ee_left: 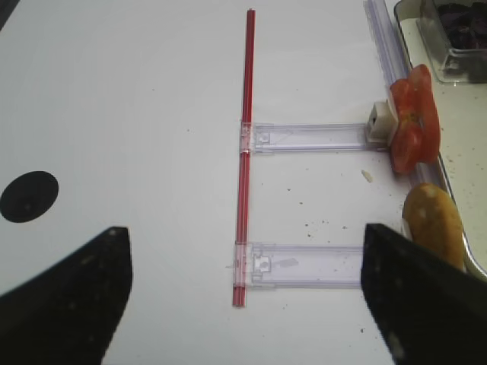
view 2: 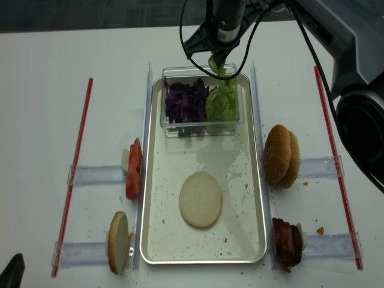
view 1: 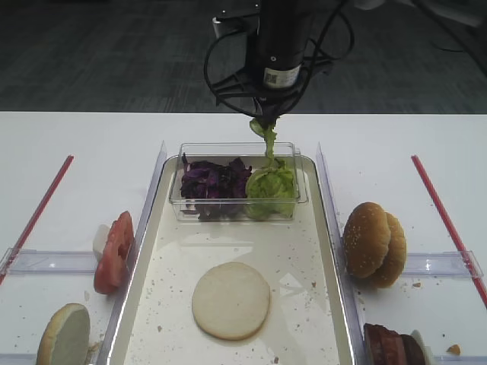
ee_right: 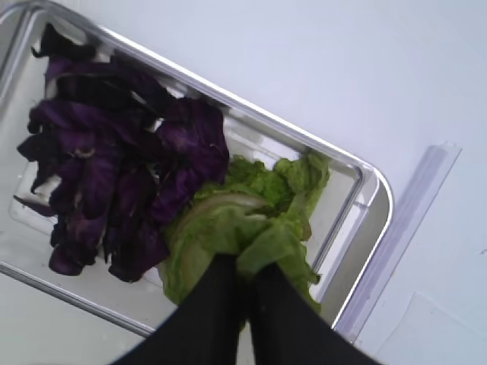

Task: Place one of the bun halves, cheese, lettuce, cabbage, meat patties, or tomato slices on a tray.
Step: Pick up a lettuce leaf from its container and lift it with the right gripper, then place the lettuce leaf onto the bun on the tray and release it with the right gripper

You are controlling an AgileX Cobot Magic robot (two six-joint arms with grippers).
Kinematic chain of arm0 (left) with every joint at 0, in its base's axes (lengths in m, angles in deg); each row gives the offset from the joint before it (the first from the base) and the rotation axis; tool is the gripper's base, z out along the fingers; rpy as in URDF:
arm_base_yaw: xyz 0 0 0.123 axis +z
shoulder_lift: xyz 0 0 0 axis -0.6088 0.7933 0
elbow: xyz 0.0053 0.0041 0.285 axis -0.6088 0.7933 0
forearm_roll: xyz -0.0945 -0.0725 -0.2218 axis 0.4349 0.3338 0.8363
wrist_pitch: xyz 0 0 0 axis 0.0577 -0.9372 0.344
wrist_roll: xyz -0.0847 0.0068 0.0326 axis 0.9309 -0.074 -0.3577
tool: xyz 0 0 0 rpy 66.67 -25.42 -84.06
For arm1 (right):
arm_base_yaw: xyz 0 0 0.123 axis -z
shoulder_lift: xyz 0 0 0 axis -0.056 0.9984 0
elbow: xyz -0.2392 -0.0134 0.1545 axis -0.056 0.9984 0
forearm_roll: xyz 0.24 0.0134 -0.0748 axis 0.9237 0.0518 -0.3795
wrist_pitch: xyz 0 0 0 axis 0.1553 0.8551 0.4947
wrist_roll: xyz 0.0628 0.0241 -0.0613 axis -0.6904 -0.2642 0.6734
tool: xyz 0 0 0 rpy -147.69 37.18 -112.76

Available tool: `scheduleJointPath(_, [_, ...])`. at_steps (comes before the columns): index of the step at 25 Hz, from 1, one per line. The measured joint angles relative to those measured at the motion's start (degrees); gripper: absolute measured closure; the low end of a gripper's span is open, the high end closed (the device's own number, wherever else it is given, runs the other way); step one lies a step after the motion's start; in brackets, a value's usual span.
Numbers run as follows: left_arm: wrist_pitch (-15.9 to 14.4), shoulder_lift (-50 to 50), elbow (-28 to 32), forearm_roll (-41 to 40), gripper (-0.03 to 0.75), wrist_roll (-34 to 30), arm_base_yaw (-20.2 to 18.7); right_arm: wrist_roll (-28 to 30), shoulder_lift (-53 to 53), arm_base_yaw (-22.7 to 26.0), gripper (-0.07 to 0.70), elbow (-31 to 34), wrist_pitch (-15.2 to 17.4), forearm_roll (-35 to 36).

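My right gripper (ee_right: 245, 274) is shut on a light green lettuce leaf (ee_right: 262, 228), which hangs from it (view 1: 268, 141) above the lettuce heap (view 1: 270, 190) in the clear tub. Purple cabbage (view 1: 214, 182) fills the tub's left half. On the tray (view 1: 297, 258) lies one bun half (view 1: 230, 299), cut face up. Tomato slices (view 1: 114, 251) stand left of the tray, with more bun halves (view 1: 373, 243) and meat patties (view 1: 392, 346) to its right. No cheese is in view. My left gripper (ee_left: 243, 281) is open over bare table, holding nothing.
The clear tub (view 1: 237, 215) sits at the tray's far end. Another bun half (view 1: 65, 334) stands at the front left. Red rods (view 1: 38, 213) and clear plastic rails (view 1: 53, 261) flank the tray on both sides of the white table.
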Motion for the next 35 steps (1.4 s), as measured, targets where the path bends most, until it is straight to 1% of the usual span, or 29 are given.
scheduleJointPath(3, [0.0,0.0,0.0,0.0,0.151,0.0,0.0,0.0,0.0,0.0,0.573,-1.3,0.1,0.0])
scheduleJointPath(14, [0.0,-0.1,0.0,0.0,0.151,0.0,0.0,-0.4,-0.1,0.0,0.573,-1.2,0.4,1.0])
scheduleJointPath(18, [0.0,-0.1,0.0,0.0,0.151,0.0,0.0,-0.4,-1.3,0.0,0.573,0.3,0.5,1.4])
scheduleJointPath(25, [0.0,-0.1,0.0,0.0,0.151,0.0,0.0,-0.5,-7.8,0.0,0.573,8.0,0.5,1.4])
scheduleJointPath(35, [0.0,-0.1,0.0,0.0,0.151,0.0,0.0,-0.5,-19.2,0.0,0.573,25.1,0.4,1.8])
